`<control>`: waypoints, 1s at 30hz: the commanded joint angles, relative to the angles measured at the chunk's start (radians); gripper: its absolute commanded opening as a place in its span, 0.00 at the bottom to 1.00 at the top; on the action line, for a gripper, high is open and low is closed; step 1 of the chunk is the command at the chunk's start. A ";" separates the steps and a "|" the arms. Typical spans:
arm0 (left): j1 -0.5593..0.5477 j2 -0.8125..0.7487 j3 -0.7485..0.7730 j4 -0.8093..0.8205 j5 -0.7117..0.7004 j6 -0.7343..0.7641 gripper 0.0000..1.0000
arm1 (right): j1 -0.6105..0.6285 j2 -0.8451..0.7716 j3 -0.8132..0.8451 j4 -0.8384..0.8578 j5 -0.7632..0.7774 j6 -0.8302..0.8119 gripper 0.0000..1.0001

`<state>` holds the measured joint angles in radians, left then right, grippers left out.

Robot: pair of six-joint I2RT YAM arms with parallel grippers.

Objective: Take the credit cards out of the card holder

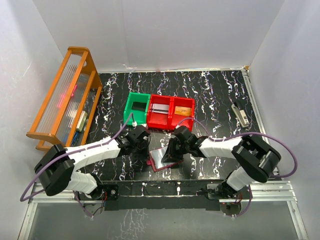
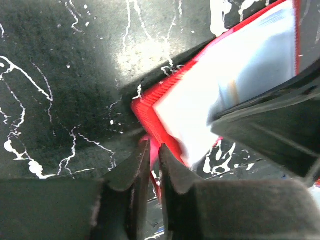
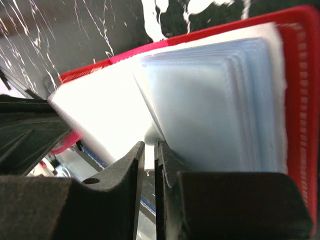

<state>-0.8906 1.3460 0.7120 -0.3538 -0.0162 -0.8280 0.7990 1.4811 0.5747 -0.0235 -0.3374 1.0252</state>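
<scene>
The dark-red card holder (image 1: 158,161) lies open on the black marbled table, between my two grippers. My left gripper (image 1: 144,161) is at its left edge. In the left wrist view that gripper (image 2: 154,145) is shut on the holder's red cover (image 2: 150,117). My right gripper (image 1: 171,155) is at the holder's right side. Its fingers (image 3: 150,144) stand almost together on the lower edge of the pale bluish sleeves (image 3: 215,110), inside the red cover (image 3: 297,100). No credit card shows inside the sleeves. One tan credit card (image 1: 184,112) lies in the red bin.
A red two-compartment bin (image 1: 170,119) and a green bin (image 1: 136,109) stand just behind the card holder. An orange rack (image 1: 65,97) fills the far left. A stapler (image 1: 241,114) lies at the right, near the table edge.
</scene>
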 commanded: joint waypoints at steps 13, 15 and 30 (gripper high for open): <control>0.009 -0.061 -0.128 0.162 0.029 -0.189 0.55 | 0.034 0.037 -0.025 0.084 0.024 0.032 0.15; 0.009 -0.044 -0.113 0.126 -0.005 -0.185 0.54 | 0.034 0.028 -0.031 0.087 0.025 0.035 0.16; 0.013 0.145 -0.004 0.028 -0.075 -0.093 0.26 | 0.030 -0.141 0.076 -0.087 0.092 -0.006 0.23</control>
<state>-0.8845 1.4445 0.6960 -0.2398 -0.0448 -0.9543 0.8295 1.4124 0.5667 -0.0002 -0.3271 1.0660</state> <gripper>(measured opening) 0.293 0.208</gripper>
